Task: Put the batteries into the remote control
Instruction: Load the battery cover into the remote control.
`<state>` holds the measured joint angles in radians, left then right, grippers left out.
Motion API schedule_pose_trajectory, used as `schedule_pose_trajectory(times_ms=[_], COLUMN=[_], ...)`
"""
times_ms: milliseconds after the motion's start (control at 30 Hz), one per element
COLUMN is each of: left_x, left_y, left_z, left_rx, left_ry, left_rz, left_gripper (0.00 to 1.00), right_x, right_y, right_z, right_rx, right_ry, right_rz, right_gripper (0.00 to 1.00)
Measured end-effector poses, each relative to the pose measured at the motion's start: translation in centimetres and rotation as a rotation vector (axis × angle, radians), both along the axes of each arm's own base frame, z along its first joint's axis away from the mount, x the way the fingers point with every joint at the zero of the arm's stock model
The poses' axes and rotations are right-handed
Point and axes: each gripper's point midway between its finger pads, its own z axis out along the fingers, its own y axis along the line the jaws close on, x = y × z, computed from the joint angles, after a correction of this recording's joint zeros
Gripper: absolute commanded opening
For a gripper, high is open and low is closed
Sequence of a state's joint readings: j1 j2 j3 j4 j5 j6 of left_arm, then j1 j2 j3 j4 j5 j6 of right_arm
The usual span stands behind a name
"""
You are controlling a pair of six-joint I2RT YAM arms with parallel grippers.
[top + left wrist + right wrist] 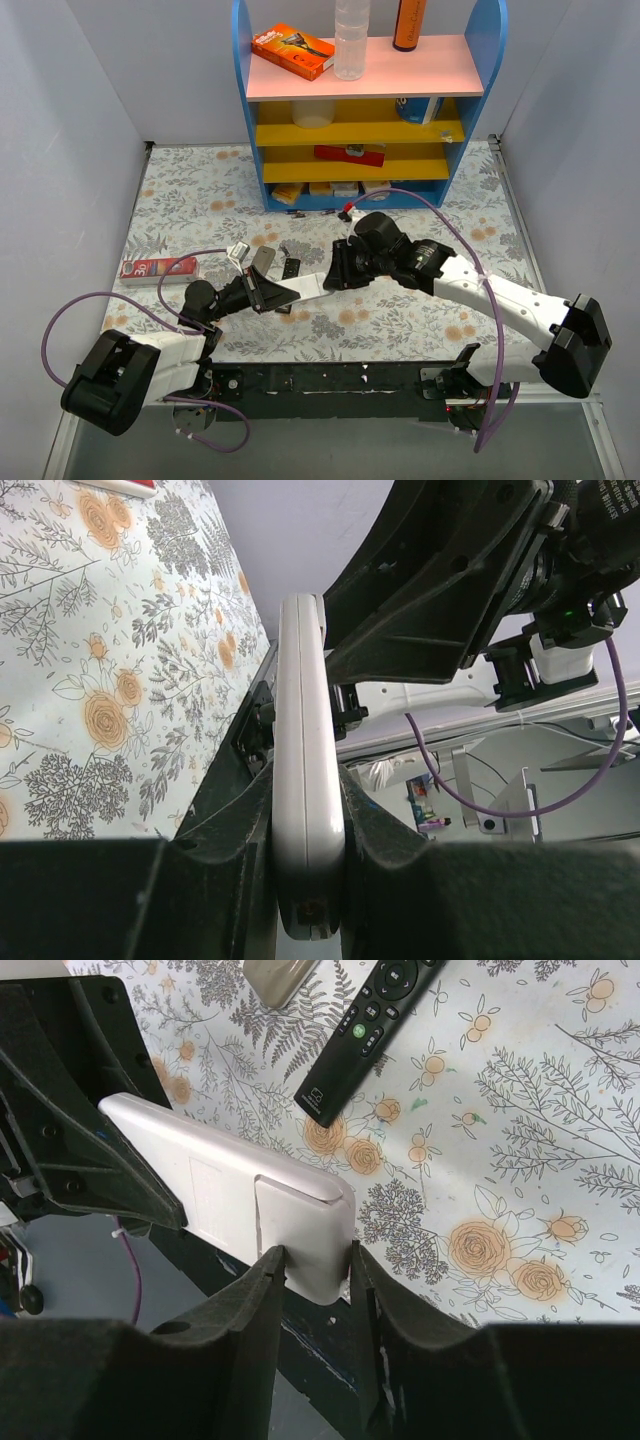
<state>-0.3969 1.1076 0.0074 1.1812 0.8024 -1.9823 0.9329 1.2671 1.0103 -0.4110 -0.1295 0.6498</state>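
Note:
The white remote control [305,287] hangs above the table between both arms. My left gripper [270,292] is shut on its edge-on body [305,780]; the black fingers [230,820] press both flat faces. My right gripper [318,1260] is opening at the remote's other end [300,1220], with a fingertip touching each side edge of the back panel. What look like the batteries [298,213], tiny thin dark and red pieces, lie at the foot of the shelf, too small to tell apart.
A blue shelf unit [245,100] stands at the back with an orange box [292,50] and a bottle [352,40] on top. A black remote [370,1020] and a grey remote [263,260] lie under the held remote. A red-and-white pack [158,268] lies left.

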Motion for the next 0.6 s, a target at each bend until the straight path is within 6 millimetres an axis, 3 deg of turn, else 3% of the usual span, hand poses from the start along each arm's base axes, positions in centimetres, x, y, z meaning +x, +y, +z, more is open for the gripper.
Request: schedule_pose_trajectory(times_ms=[133, 300, 600], left_x=[-0.1, -0.3, -0.4], left_y=[-0.1, -0.2, -0.2], left_z=[0.2, 0.6, 2.1], left_rx=[-0.004, -0.014, -0.051], left_ry=[-0.007, -0.025, -0.087], left_rz=[-0.004, -0.011, -0.01], left_gripper=[0.0, 0.0, 0.0], right_x=[-0.4, -1.1, -1.7], right_y=[0.2, 0.5, 0.2], right_z=[0.0, 0.2, 2.1], right_rx=[0.002, 0.007, 0.068], right_ry=[0.002, 0.002, -0.031], right_rz=[0.012, 0.032, 0.056], right_gripper=[0.49, 0.52, 0.6])
